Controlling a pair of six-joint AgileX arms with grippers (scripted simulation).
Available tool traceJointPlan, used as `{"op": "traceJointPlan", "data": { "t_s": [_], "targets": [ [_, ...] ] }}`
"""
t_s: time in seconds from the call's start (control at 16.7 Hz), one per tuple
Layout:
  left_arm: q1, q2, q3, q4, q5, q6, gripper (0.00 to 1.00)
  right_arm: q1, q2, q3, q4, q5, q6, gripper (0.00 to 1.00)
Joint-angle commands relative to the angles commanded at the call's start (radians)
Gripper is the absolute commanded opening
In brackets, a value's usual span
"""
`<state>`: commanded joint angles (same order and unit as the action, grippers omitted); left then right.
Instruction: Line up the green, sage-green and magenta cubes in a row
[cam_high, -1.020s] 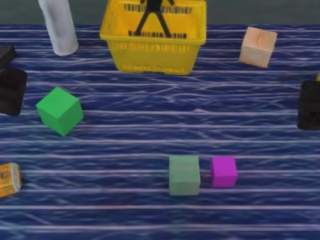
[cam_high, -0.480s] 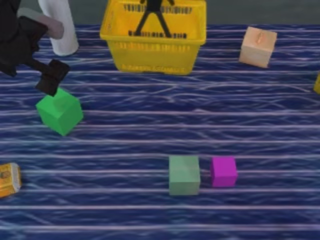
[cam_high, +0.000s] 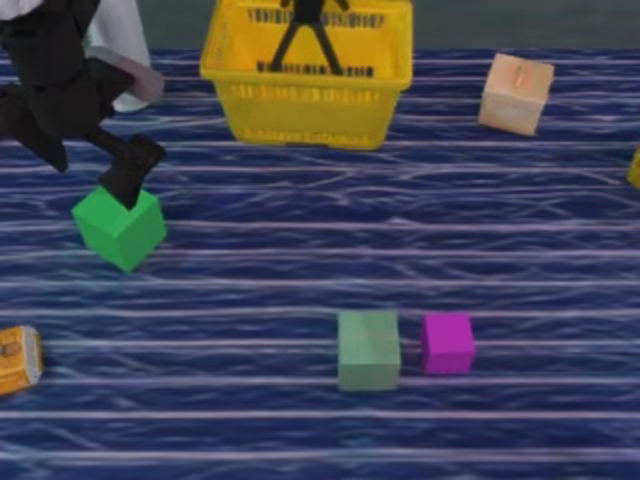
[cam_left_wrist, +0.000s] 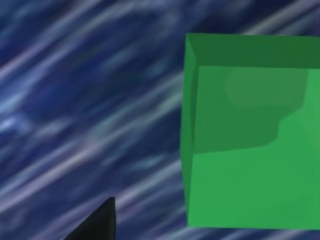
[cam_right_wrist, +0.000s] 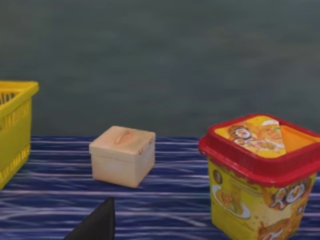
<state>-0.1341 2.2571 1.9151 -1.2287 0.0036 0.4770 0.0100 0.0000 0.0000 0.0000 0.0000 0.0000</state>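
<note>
Left tool (cam_high: 125, 185) poised directly over green cube (cam_high: 120, 222); finger spread indeterminable. Pending: descend, pinch, carry beside sage-green cube (cam_high: 368, 349) and magenta cube (cam_high: 447, 343).

The middle of the worktop (cam_high: 260, 270) is bare, so a tool could pass there. At the back the yellow basket (cam_high: 306, 75) and white bottle (cam_high: 118, 40) block the way. The left tool (cam_high: 120, 185) sits over the green cube (cam_high: 120, 228). The sage-green cube (cam_high: 368, 350) and magenta cube (cam_high: 447, 343) stand just beside each other.
</note>
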Motion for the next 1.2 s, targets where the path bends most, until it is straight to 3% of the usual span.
{"op": "traceJointPlan", "data": {
  "t_s": [0.36, 0.78, 1.08, 1.2],
  "targets": [
    [0.004, 0.003, -0.017, 0.019, 0.0, 0.001, 1.0, 0.0, 0.0, 0.0, 0.0, 0.0, 0.0, 1.0],
    [0.002, 0.085, -0.184, 0.274, 0.001, 0.002, 1.0, 0.0, 0.0, 0.0, 0.0, 0.0, 0.0, 1.0],
    [0.001, 0.096, -0.203, 0.299, 0.001, 0.003, 1.0, 0.0, 0.0, 0.0, 0.0, 0.0, 0.0, 1.0],
    [0.001, 0.096, -0.203, 0.299, 0.001, 0.003, 0.85, 0.0, 0.0, 0.0, 0.0, 0.0, 0.0, 1.0]
  ]
}}
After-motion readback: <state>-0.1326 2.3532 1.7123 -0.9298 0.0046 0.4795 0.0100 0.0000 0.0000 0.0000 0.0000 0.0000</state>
